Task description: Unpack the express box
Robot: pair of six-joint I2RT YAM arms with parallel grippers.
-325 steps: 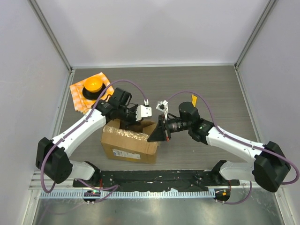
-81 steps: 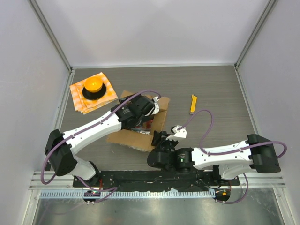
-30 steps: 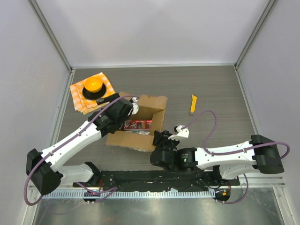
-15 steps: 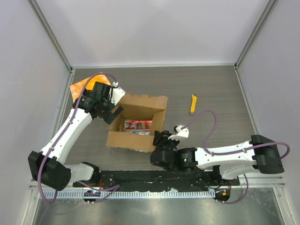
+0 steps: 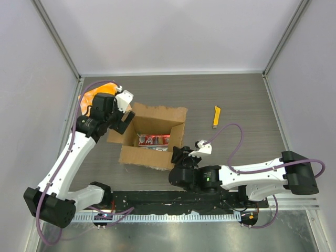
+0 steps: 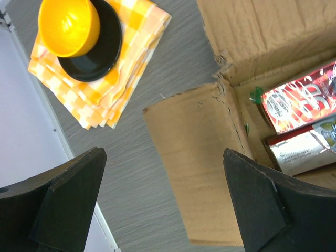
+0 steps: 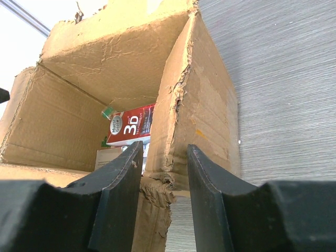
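The express box [image 5: 148,156] stands open in the middle of the table, flaps spread. A red packet [image 5: 155,139] lies inside, seen too in the left wrist view [image 6: 299,100] beside a silver packet [image 6: 302,152]. My left gripper [image 5: 118,118] hangs open above the box's left flap [image 6: 199,157], nothing between its fingers [image 6: 161,153]. My right gripper [image 5: 177,153] is at the box's near right corner. In the right wrist view its fingers straddle the torn corner wall [image 7: 205,121], one inside and one outside, the gripper [image 7: 165,147] shut on the cardboard. The red packet [image 7: 131,126] shows past them.
An orange checkered cloth [image 6: 131,63] with a black dish and orange bowl [image 6: 68,26] lies at the back left, largely hidden by my left arm from above. A yellow cutter [image 5: 216,116] lies right of the box. Grey walls close in both sides and the back.
My left gripper has pulled out of the box and swung left and back, now over the left flap, which lies folded outward. The right arm has moved lower.
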